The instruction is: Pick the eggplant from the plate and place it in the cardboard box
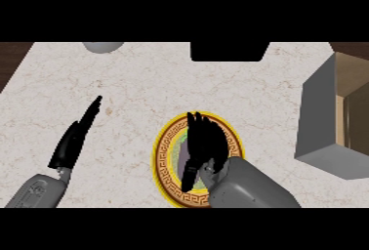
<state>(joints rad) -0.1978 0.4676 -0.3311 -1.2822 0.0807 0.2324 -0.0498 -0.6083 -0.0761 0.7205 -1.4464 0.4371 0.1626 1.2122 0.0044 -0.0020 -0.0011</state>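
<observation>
Hidden under the right hand (202, 141): the middle of the plate (164, 161), most of the eggplant. Right of the plate, box (324, 117) cut off at the edge.

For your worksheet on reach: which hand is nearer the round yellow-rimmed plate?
Right. The right hand is over the round yellow-rimmed plate; the left hand is off to its left.

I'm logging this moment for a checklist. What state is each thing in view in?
Right hand: over the plate, fingers extended, hiding its middle.
Left hand: open, straight, at the view's left, holding nothing.
Plate: flat on the counter, partly covered.
Eggplant: on the plate, mostly hidden by the right hand.
Cardboard box: open-topped, at the counter's right; its inside shows nothing.
</observation>
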